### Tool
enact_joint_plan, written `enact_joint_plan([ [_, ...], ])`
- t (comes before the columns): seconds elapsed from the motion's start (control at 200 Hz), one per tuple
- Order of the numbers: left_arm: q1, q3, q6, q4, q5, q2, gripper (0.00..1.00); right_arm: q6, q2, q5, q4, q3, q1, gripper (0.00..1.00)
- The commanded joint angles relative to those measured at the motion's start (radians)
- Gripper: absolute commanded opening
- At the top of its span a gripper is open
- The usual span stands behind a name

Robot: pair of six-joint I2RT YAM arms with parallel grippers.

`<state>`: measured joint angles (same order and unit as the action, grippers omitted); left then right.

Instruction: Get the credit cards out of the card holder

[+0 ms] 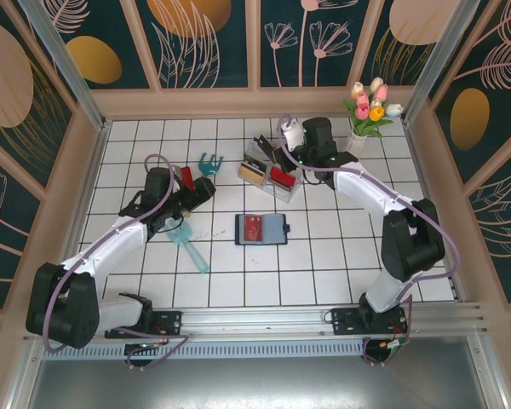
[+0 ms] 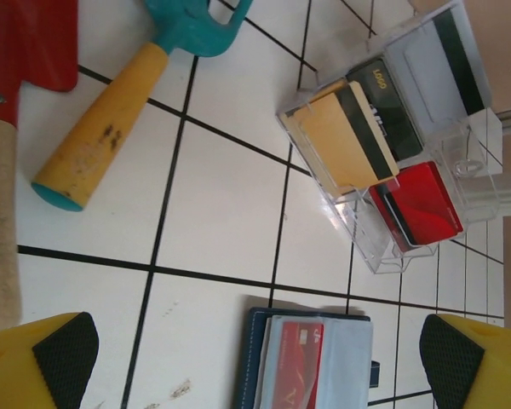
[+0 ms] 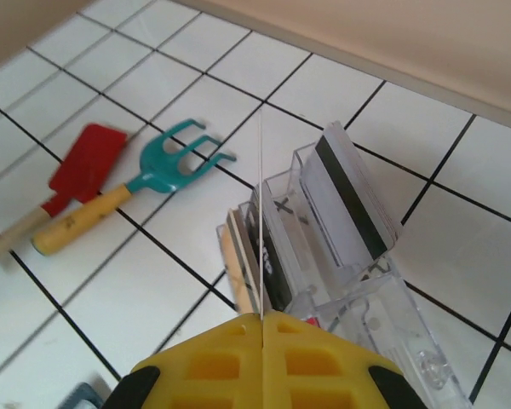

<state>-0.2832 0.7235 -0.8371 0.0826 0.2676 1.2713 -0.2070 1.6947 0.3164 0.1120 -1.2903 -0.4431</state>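
R gripper [image 3: 261,317] has its jaws clenched on a thin card [image 3: 261,213]. It's seen edge-on, so I can't tell the colour. It hangs right over the clear compartment box [image 3: 358,290], which sits toward the far edge of the tabletop [image 1: 341,256], about mid-width. Looks like you're at the drop-off for that card, w/ one more to fetch: the card holder [image 1: 261,228] lies open & flat near the middle of the tabletop, and a red credit card [image 1: 254,227] sits in the half nearer the left edge, not yet out. To do the drop well, keep the card vertical & parallel to the dividers and aim for a free slot. The box holds a tan card [image 2: 345,136], a dark card [image 2: 383,100], a pale striped card [image 3: 349,200] & a second red card [image 2: 417,204]. Go down slow so the edge doesn't catch a wall; the box is light plastic and prob. slides or tips if nudged. Let go only once the lower edge is inside. L gripper [image 2: 257,349] is released, jaws wide apart, just left of the holder, a good spot to pin it when you go for the red card. Mind the teal rake [image 2: 111,111] & red shovel [image 3: 85,166] close by.
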Motion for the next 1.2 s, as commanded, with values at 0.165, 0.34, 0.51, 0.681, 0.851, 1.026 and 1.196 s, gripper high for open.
enact_joint_plan([
  [0.165, 0.125, 0.061, 0.075, 0.037, 0.155, 0.071, 0.98, -0.320, 0.068, 0.131, 0.051, -0.096, 0.009, 0.00],
  [0.34, 0.157, 0.099, 0.109, 0.043, 0.199, 0.155, 0.99, -0.351, 0.121, 0.197, 0.029, -0.107, 0.010, 0.00],
  [0.51, 0.165, 0.161, 0.124, 0.049, 0.244, 0.252, 0.99, -0.365, 0.199, 0.202, 0.012, -0.130, 0.012, 0.00],
  [0.681, 0.165, 0.192, 0.128, 0.060, 0.255, 0.290, 0.98, -0.368, 0.224, 0.188, -0.022, -0.127, 0.011, 0.00],
  [0.851, 0.165, 0.192, 0.118, 0.057, 0.255, 0.307, 0.99, -0.365, 0.249, 0.158, -0.038, -0.134, 0.013, 0.00],
  [1.026, 0.165, 0.198, 0.103, 0.054, 0.254, 0.320, 0.99, -0.358, 0.284, 0.152, -0.042, -0.166, 0.016, 0.00],
  [1.196, 0.165, 0.211, 0.104, 0.062, 0.256, 0.333, 0.99, -0.368, 0.327, 0.109, -0.031, -0.203, 0.018, 0.00],
])
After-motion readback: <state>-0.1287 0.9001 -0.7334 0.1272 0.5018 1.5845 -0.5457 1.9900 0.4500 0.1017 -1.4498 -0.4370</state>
